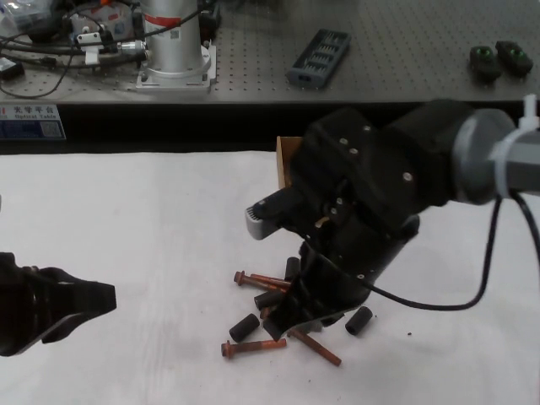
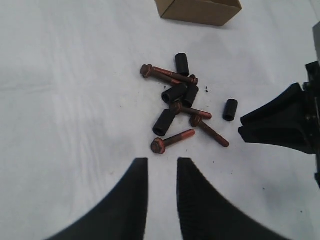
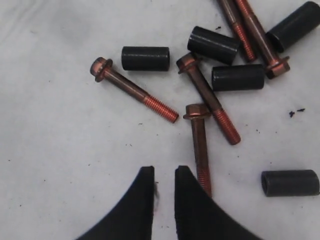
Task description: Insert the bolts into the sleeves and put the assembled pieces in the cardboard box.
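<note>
The bolts (image 1: 253,346) and sleeves (image 1: 245,327) lie in one heap on the desk (image 1: 126,219), with the cardboard box (image 1: 283,160) at its 12 o'clock. A lone sleeve (image 1: 359,320) lies at 3 o'clock. The left gripper (image 1: 105,297) is at 9 o'clock and the right gripper (image 3: 164,172) over the heap.

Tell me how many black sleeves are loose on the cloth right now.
5 sleeves: one nearest the cardboard box, two side by side mid-pile, one beyond them farther from the box, one apart from the pile. Both wrist views agree; none seems hidden.
</note>
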You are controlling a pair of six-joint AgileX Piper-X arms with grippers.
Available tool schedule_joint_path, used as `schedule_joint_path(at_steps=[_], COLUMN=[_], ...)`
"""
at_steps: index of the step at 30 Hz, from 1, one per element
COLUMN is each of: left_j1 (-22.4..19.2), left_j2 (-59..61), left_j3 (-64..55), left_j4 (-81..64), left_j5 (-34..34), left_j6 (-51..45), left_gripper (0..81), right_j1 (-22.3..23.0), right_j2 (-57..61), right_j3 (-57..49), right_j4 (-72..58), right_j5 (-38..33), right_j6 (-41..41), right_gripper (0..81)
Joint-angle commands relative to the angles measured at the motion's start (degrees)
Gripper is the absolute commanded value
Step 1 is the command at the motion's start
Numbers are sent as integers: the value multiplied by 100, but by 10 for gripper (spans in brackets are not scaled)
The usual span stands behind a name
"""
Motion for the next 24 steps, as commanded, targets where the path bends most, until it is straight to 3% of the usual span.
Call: schedule_joint_path(at_steps=[1, 11, 13, 16, 24], left_j1=[24, 24, 24, 24, 24], left_j2=[18, 18, 18, 18, 6], left_j3=[-66, -66, -66, -66, -66], left_j4=[19, 19, 19, 19, 19], left_j5=[132, 437, 552, 726, 746], left_j6=[-216, -504, -577, -635, -658], left_gripper=[158, 158, 158, 158, 158], right_j1=[27, 27, 27, 27, 43], right_j2=[240, 478, 478, 478, 478], right_j3=[-244, -251, -251, -278, -278], right_j4=[227, 127, 67, 37, 37], right_j5=[10, 10, 10, -5, -78], right_j6=[-307, -316, -310, -310, -436], right_gripper=[115, 157, 134, 15, 43])
